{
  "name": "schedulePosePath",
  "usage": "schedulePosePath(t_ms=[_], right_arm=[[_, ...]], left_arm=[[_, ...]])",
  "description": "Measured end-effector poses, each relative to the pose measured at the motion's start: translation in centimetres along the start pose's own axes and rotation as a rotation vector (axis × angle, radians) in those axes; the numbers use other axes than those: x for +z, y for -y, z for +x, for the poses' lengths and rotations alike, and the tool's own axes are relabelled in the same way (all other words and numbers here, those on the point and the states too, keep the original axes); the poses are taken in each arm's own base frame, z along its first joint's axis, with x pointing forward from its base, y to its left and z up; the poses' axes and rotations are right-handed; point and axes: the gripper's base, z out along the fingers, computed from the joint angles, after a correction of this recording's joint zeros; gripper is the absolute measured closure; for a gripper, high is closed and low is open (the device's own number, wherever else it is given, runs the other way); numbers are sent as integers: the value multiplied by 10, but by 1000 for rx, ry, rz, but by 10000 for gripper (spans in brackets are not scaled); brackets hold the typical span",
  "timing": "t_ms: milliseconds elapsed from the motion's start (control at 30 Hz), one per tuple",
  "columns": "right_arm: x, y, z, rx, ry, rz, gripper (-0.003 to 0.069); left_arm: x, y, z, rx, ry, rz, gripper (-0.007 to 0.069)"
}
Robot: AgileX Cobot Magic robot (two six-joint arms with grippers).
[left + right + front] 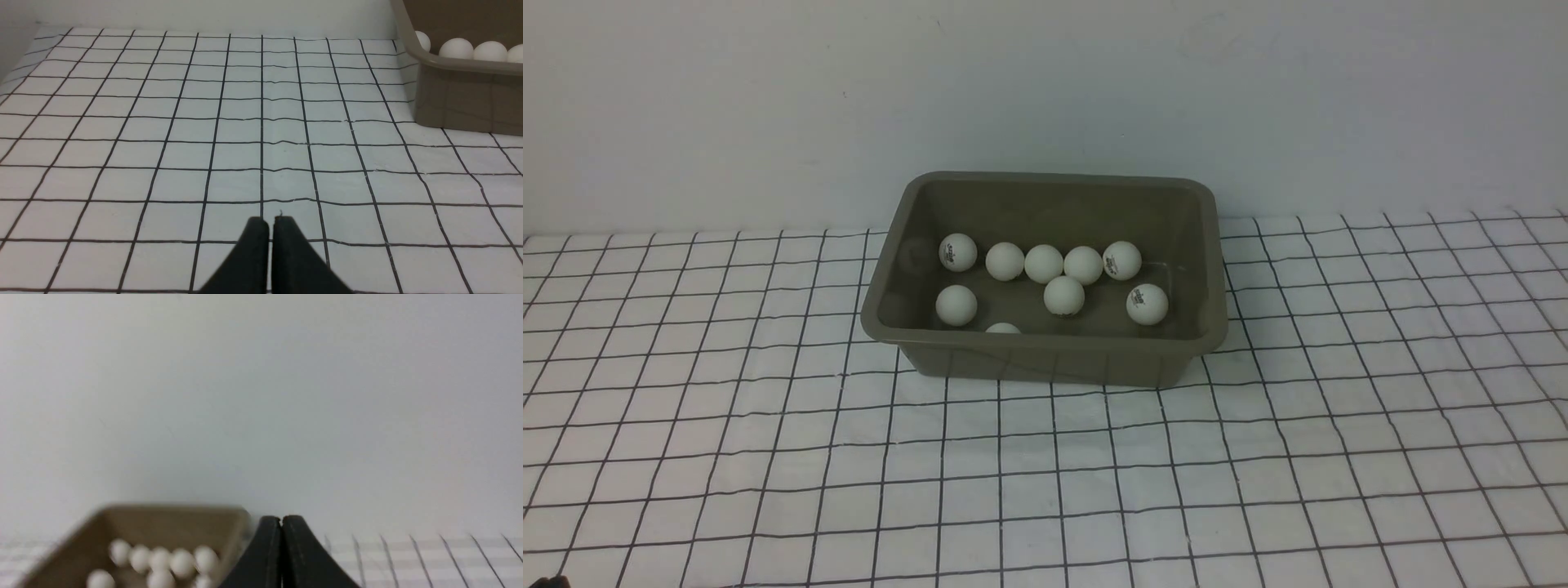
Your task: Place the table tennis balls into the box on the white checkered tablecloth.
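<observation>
The front view looks across a white checkered tablecloth toward a plain pale wall. Neither arm appears in this view. An olive-grey box sits on the cloth near the wall, open at the top.

Only the wrist views show the grippers. In the left wrist view, the left gripper hangs over bare cloth, its two black fingers pressed together with only a hairline seam between them, holding nothing. The box corner sits well apart from it at the frame's edge. In the right wrist view, which is blurred, the right gripper is likewise fully closed and empty, raised and facing the wall, with the box off to one side of it.

The front view gives the clearest count. Nine table tennis balls lie inside the box: five in a row along the far side, three nearer, and one half hidden behind the near rim. No ball lies on the cloth. There is one box and two grippers.
</observation>
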Motion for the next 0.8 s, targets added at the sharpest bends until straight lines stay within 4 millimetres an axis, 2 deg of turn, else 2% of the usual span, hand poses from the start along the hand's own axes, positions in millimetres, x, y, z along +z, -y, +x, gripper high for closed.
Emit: schedulePosePath(t_ms=[67, 167, 267, 367, 467, 800], right_arm=[[3, -13, 3, -16, 144, -103, 676], [5, -26, 21, -75, 266, -215, 676], [7, -31, 48, -81, 261, -271, 676], [10, -28, 69, -11, 203, -256, 676], [11, -25, 80, 50, 164, -231, 676], [11, -23, 82, 172, 165, -220, 676]], left_arm=[[0, 0, 0, -1, 0, 0, 629], [0, 0, 0, -1, 0, 0, 629], [0, 0, 0, -1, 0, 0, 629], [0, 0, 0, -1, 0, 0, 629], [0, 0, 0, -1, 0, 0, 629], [0, 0, 0, -1, 0, 0, 629]])
